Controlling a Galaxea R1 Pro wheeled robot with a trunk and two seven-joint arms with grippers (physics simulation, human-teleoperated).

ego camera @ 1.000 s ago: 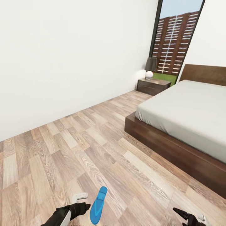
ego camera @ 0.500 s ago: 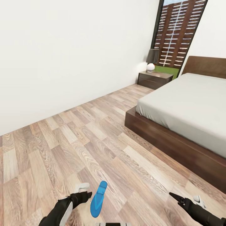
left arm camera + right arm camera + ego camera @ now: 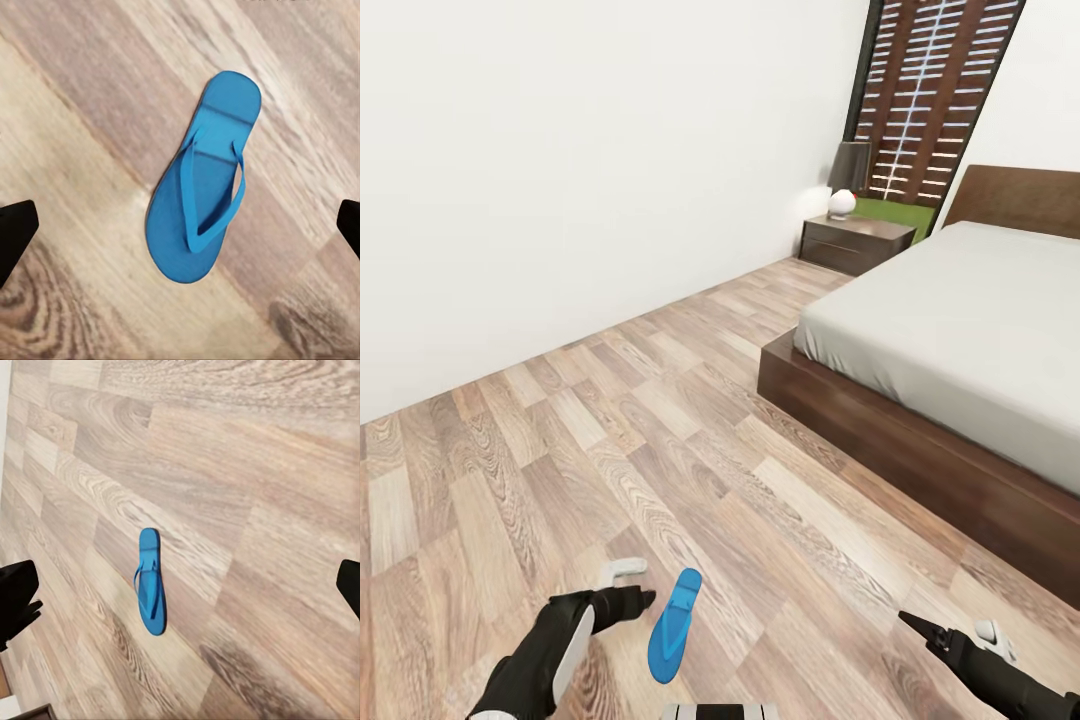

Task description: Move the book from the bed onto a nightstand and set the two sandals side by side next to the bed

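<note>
— Blue sandal (image 3: 673, 627) is lying flat on the wooden floor (image 3: 660, 450), well apart from the bed (image 3: 950, 340); nothing is looking placed yet

— Left gripper (image 3: 628, 585) is hovering beside it, fingers spread, empty; right gripper (image 3: 950, 640) likewise

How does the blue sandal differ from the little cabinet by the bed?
The sandal is bright blue, flat and lies near the robot's left gripper; the nightstand is dark brown, boxy and stands far off beside the bed. The nightstand carries a lamp; the sandal carries nothing. Both rest on the wooden floor.
</note>
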